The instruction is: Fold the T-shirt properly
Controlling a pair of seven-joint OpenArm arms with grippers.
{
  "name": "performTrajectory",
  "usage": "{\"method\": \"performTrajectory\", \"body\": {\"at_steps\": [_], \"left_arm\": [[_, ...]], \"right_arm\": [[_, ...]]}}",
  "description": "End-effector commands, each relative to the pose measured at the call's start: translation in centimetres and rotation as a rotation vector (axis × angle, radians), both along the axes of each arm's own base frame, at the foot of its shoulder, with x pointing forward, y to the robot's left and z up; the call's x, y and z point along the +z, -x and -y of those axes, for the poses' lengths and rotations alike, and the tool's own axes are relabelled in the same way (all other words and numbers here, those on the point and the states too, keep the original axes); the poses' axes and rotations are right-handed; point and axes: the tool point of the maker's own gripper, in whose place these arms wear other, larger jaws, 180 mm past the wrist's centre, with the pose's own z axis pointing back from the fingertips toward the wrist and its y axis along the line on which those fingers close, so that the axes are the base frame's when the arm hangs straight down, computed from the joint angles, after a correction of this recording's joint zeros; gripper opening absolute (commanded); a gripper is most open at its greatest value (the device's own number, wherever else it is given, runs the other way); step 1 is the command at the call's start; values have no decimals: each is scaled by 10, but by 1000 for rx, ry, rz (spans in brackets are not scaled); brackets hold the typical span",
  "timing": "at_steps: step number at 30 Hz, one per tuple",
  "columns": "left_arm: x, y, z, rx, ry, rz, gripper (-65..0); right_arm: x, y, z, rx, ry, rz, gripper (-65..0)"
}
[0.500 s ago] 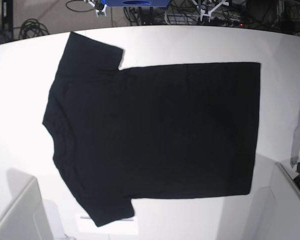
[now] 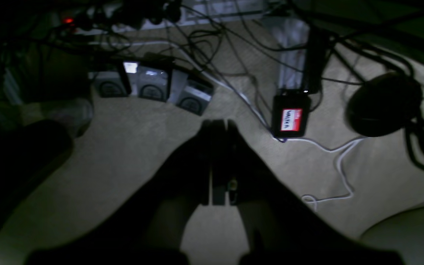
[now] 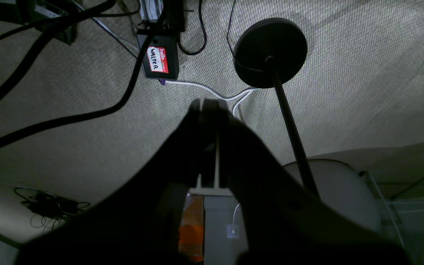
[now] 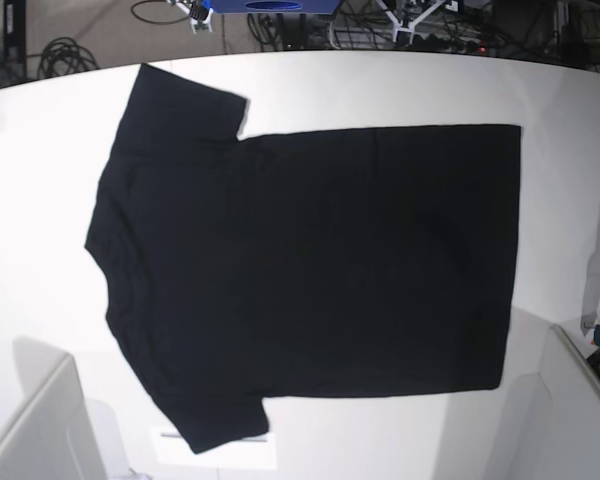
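The T-shirt [image 4: 320, 270] lies spread flat on the white table [image 4: 380, 85] in the base view, plain black side up. Its collar points left, its hem runs down the right, and one sleeve sticks out at top left, the other at bottom left. Neither gripper appears in the base view, and the T-shirt is absent from both wrist views. My left gripper [image 2: 217, 127] is shut with nothing in it, hanging over carpeted floor. My right gripper [image 3: 210, 105] is shut and empty too, also above the carpet.
Pale arm housings sit at the table's front corners [image 4: 40, 430] [image 4: 580, 400]. A white paper strip [image 4: 220, 445] pokes out under the lower sleeve. On the floor lie cables, a black box with a red name label [image 3: 159, 60] and a round black stand base [image 3: 269, 51].
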Motion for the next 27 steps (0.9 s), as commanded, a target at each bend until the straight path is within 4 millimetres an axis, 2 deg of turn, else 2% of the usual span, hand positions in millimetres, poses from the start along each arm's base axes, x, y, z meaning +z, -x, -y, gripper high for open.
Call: {"method": "performTrajectory", "body": {"at_steps": [1, 3, 9, 12, 13, 16, 19, 24, 27], "left_arm": [[1, 8, 0, 2, -4, -12, -650], [1, 14, 0, 3, -4, -18, -650], [2, 15, -1, 15, -6, -17, -650], [3, 26, -2, 8, -6, -25, -650], [4, 23, -6, -2, -10, 3, -650], [11, 33, -21, -21, -27, 72, -650], [21, 44, -37, -33, -49, 104, -650], [50, 66, -63, -93, -75, 153, -650], [74, 75, -69, -127, -73, 193, -650]], "right_arm": [[1, 4, 3, 5, 10, -6, -650], [0, 4, 3, 5, 10, -5, -650], [1, 5, 4, 0, 13, -6, -650], [2, 15, 20, -9, 37, -20, -650], [3, 14, 22, -37, 43, -5, -650], [8, 21, 30, -180, 71, 33, -650], [18, 34, 44, -240, 104, 31, -650], [51, 28, 71, -274, 158, 102, -650], [76, 21, 81, -348, 175, 165, -650]]}}
